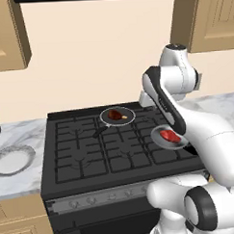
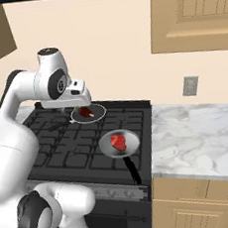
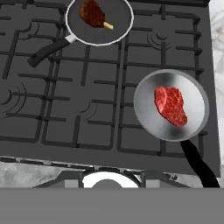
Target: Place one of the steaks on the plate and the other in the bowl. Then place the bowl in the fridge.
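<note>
red steak (image 3: 170,105) mid-pan (image 3: 144,118), rim clear

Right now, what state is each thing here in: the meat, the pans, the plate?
Bright red steak: lying in the near pan.
Dark steak: lying in the far pan.
Plate: on the counter left of the stove, holding no meat.

Even bright light, sharp (rendered), faint shadows
</note>
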Tool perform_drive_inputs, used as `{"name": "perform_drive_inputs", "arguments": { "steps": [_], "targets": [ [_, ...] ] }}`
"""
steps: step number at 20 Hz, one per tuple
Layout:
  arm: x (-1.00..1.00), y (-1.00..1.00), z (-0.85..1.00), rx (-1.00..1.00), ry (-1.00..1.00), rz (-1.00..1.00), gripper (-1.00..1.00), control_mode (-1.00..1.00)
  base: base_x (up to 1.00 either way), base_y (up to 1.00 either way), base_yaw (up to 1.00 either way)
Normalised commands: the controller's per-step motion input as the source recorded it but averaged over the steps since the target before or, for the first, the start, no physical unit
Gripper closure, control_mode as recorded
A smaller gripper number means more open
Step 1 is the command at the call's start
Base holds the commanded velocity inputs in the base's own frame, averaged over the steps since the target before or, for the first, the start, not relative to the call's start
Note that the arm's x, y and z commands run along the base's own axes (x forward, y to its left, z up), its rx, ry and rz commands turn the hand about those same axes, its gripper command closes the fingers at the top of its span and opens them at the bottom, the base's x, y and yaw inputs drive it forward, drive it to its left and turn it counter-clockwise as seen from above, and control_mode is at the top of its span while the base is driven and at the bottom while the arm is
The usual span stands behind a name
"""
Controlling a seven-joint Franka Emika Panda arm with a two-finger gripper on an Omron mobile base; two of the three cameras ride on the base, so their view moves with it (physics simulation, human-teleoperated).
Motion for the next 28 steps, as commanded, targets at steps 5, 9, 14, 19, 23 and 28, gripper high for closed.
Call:
{"name": "perform_drive_inputs", "arguments": {
  "steps": [5, 9, 14, 19, 23, 28],
  "targets": [
    [0.05, -0.15, -0.15, 0.0, 0.0, 0.0, -1.0, -1.0, 0.0, 0.0, 0.0],
    [0.12, -0.42, -0.2, 0.0, 0.0, 0.0, -1.0, -1.0, 0.0, 0.0, 0.0],
    [0.32, -0.48, -0.23, 0.0, 0.0, 0.0, -1.0, -1.0, 0.0, 0.0, 0.0],
    [0.52, -0.5, -0.44, 0.0, 0.0, 0.0, -1.0, -1.0, 0.0, 0.0, 0.0],
    [0.43, -0.5, -0.5, 0.0, 0.01, 0.02, -1.0, -1.0, 0.0, 0.0, 0.0],
    [0.21, -0.41, -0.48, -0.01, -0.01, 0.02, -1.0, -1.0, 0.0, 0.0, 0.0]
  ]
}}
